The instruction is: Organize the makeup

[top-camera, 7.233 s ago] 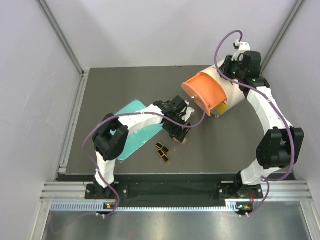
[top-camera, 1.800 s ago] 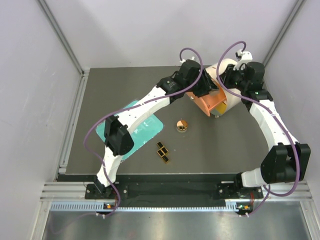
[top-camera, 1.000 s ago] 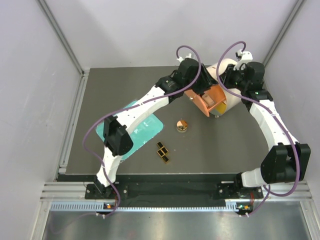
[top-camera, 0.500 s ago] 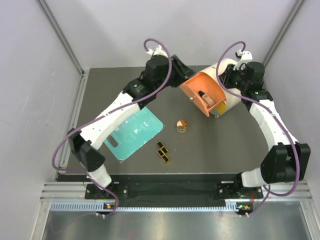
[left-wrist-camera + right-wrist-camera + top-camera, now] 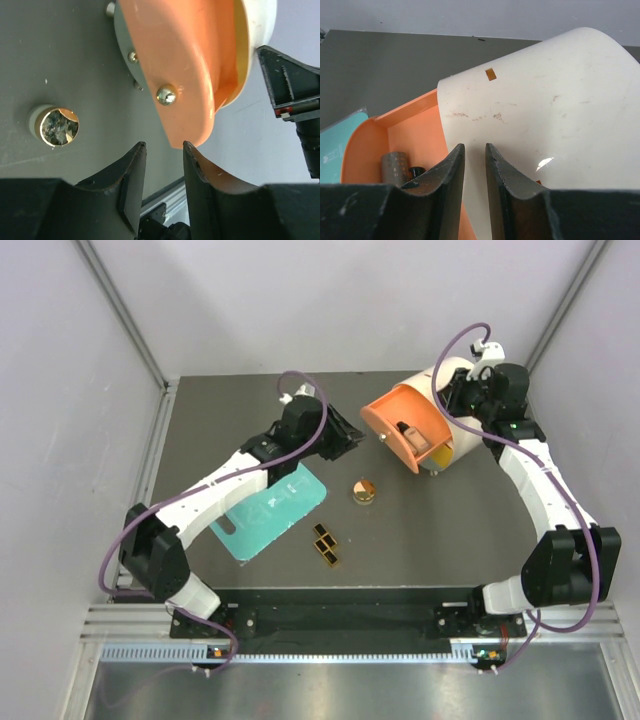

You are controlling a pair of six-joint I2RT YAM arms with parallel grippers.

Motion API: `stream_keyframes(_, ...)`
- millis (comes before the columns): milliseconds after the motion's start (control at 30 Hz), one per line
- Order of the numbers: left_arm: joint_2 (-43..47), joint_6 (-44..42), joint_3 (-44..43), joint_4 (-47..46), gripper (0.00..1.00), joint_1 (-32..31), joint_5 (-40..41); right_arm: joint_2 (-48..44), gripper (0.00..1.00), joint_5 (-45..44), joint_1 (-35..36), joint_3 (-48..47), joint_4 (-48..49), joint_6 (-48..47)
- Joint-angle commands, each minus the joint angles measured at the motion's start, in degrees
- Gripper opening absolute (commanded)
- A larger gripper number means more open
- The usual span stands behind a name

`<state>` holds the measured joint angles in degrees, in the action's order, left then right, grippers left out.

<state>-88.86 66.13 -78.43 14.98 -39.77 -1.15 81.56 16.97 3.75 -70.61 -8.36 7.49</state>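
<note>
Upper right, the orange drawer of the white drum holds a tube, possibly two. The right gripper is nearly closed and empty at the drum's outer side. The left gripper is spread and empty.

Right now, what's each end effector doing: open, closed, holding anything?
Left end effector: slightly open, empty.
Right end effector: nearly closed, empty, at the white drum's outer side.
</note>
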Motion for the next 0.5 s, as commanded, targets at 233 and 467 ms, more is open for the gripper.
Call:
stream_keyframes(233, -3.6, 2.6, 0.7, -11.7, 0.42, 1.6, -6.7, 5.3, 0.25, -2.4, 0.6, 4.7, -20.2, -1.3)
stream_keyframes(467, -9.7, 1.2, -4.0, -10.9, 0.43, 1.6, -9.6, 5.3, 0.25, -2.7, 0.6, 4.3, -20.6, -1.3)
